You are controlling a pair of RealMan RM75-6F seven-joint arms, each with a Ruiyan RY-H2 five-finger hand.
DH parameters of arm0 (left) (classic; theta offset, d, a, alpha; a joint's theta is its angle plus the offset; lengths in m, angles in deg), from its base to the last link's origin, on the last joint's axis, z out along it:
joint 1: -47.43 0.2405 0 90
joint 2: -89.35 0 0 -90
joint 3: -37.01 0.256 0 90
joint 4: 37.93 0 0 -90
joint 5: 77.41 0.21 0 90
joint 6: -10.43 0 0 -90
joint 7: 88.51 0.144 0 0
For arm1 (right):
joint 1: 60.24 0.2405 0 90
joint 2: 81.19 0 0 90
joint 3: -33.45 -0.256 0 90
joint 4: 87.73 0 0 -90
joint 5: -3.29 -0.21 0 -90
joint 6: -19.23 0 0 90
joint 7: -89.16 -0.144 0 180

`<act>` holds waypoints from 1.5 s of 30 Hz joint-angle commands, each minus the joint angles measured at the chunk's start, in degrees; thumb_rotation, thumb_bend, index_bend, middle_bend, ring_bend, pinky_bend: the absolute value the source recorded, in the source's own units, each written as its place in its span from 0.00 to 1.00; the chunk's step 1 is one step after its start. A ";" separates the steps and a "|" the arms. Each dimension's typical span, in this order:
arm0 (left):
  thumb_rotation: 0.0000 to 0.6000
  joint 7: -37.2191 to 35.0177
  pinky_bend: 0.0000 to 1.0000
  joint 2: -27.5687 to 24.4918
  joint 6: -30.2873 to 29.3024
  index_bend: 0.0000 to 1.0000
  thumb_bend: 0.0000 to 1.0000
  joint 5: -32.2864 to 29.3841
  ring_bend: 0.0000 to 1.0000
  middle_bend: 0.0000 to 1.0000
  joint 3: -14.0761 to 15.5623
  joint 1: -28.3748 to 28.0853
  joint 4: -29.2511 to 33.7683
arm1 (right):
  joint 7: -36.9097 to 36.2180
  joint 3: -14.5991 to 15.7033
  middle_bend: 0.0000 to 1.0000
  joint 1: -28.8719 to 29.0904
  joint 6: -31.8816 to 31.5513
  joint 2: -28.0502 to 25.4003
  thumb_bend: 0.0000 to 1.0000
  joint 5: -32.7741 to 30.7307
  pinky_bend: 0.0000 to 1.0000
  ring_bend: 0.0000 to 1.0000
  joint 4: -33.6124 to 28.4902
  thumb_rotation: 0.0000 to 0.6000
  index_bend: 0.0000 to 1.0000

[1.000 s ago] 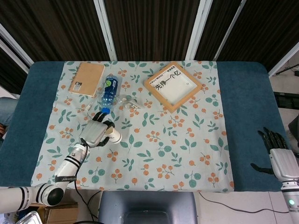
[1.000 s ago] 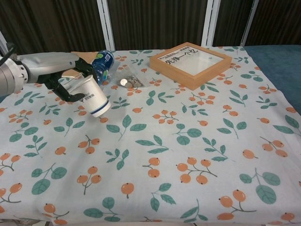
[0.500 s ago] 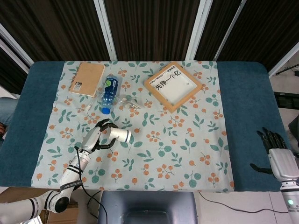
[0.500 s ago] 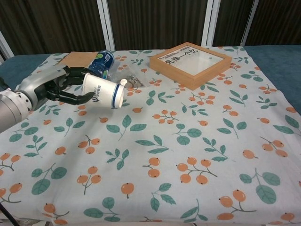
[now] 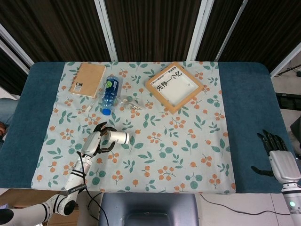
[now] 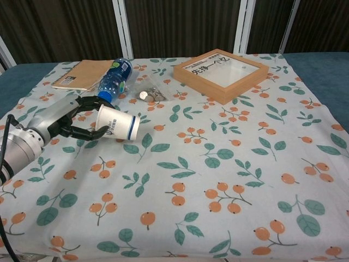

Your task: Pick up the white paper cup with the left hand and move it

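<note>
Left hand (image 6: 71, 121) is gripping the white paper cup (image 6: 118, 124) at its open end, fingers (image 6: 87, 101) wrapping over the top of the rim and under it, thumb side below. Cup is lying sideways, base pointing toward the robot's right, sitting low over the front-left part of the floral cloth (image 5: 188, 160) on the counter (image 5: 249, 103). Can't tell if it's touching the cloth or just off it. Holding by the rim end probably keeps the cup body clear for setting down. Left forearm is coming in low from the front-left corner, nearly level with the counter, wrist at a steep angle to the cup's axis.

Behind the cup: notebook (image 5: 87, 79) at the far left, water bottle (image 5: 109, 94) lying on its side just beside it, a small clear bag (image 6: 150, 95) of bits near the bottle cap. All apart from the cup.

Further right: wooden framed sign (image 5: 174, 86), tilted, well apart.

Far right: right hand (image 5: 277, 150) is idling off the cloth over the blue edge, fingers spread, holding nothing.
</note>
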 commanded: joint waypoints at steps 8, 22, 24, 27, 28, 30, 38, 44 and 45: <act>1.00 0.63 0.00 -1.63 3.29 0.01 0.39 1.72 0.00 0.02 1.37 -0.04 -0.08 | -0.02 -0.02 0.00 -0.01 0.08 0.02 0.20 -0.24 0.00 0.00 0.07 1.00 0.00; 1.00 26.26 0.00 -11.00 -0.49 0.00 0.37 6.01 0.00 0.00 2.03 -1.11 11.40 | 0.46 -0.18 0.00 0.49 1.00 0.34 0.20 -0.72 0.00 0.00 0.19 1.00 0.00; 1.00 33.94 0.00 -12.95 -0.53 0.00 0.35 5.87 0.00 0.00 1.80 -1.77 15.58 | 0.63 -0.09 0.00 0.61 1.19 0.39 0.20 -0.61 0.00 0.00 0.16 1.00 0.00; 1.00 47.24 0.00 -15.89 1.35 0.00 0.34 3.06 0.00 0.00 1.07 -3.35 23.84 | 0.85 -0.03 0.00 0.73 1.42 0.39 0.20 -0.62 0.00 0.00 0.01 1.00 0.00; 1.00 50.32 0.00 -16.45 2.20 0.00 0.34 1.67 0.00 0.00 0.80 -3.88 26.06 | 0.88 -0.06 0.00 0.73 1.41 0.38 0.20 -0.67 0.00 0.00 -0.05 1.00 0.00; 1.00 55.55 0.00 -17.18 4.26 0.00 0.34 -1.41 0.00 0.00 0.11 -5.41 30.11 | 0.77 -0.21 0.00 0.70 1.07 0.36 0.20 -0.63 0.00 0.00 -0.17 1.00 0.00; 1.00 69.09 0.00 -13.43 7.86 0.00 0.34 -11.87 0.00 0.00 -1.18 -11.14 29.78 | -0.47 -0.32 0.00 0.34 -0.12 0.65 0.20 -0.17 0.00 0.00 0.87 1.00 0.00; 1.00 73.30 0.00 -10.76 10.34 0.00 0.34 -22.89 0.00 0.00 -2.09 -14.96 26.14 | -1.69 -0.48 0.00 0.35 -0.42 0.86 0.20 0.00 0.00 0.00 1.85 1.00 0.00; 1.00 73.89 0.00 -10.45 10.39 0.00 0.34 -24.13 0.00 0.00 -2.05 -15.48 25.72 | -1.76 -0.48 0.00 0.37 -0.34 0.87 0.20 -0.04 0.00 0.00 1.93 1.00 0.00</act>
